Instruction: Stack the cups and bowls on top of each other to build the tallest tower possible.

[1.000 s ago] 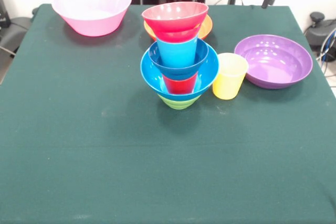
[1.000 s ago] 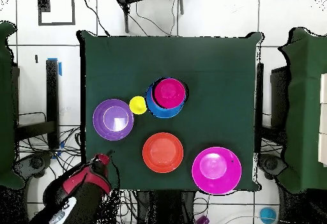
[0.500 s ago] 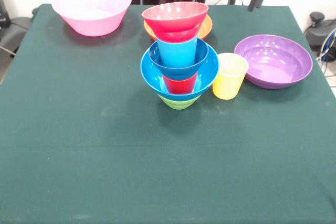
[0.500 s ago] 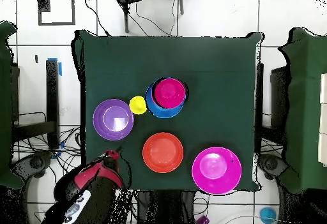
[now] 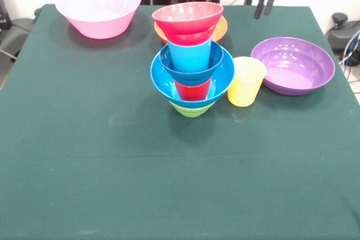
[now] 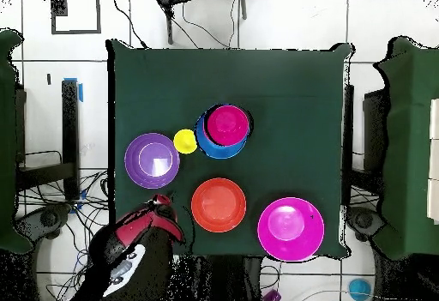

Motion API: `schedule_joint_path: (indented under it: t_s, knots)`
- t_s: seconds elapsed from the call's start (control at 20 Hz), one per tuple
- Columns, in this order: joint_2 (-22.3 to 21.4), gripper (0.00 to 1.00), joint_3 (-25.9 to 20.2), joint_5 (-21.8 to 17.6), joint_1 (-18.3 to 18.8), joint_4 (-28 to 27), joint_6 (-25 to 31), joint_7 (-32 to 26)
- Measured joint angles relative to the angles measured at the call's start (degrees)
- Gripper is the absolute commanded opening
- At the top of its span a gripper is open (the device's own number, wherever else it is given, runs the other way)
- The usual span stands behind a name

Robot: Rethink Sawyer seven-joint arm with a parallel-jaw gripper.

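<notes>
Seven glossy round plastic pcs in tower (image 5: 192,60); empty gripper (image 5: 264,5), fingers slightly apart.

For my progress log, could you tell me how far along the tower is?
Done: the tower holds seven pieces, topped by a red bowl. In hand: nothing; the gripper hangs empty, fingers slightly apart, at the table's edge. Left: the yellow cup, purple bowl, orange bowl and pink bowl.
</notes>
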State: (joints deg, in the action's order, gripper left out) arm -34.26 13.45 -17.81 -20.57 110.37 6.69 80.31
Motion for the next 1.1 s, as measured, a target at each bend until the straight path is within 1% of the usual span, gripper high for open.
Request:
schedule_joint_path:
  t_s: [0.15,0.8,1.1]
  knots:
    - [0.49,1.0,-0.31,-0.59,0.84,-0.45,-0.26,0.0]
    - [2.05,1.0,-1.09,-1.38,2.13,-3.24,-0.3,0.0]
    - [3.28,1.0,-1.1,-1.39,2.12,-4.42,-1.83,0.0]
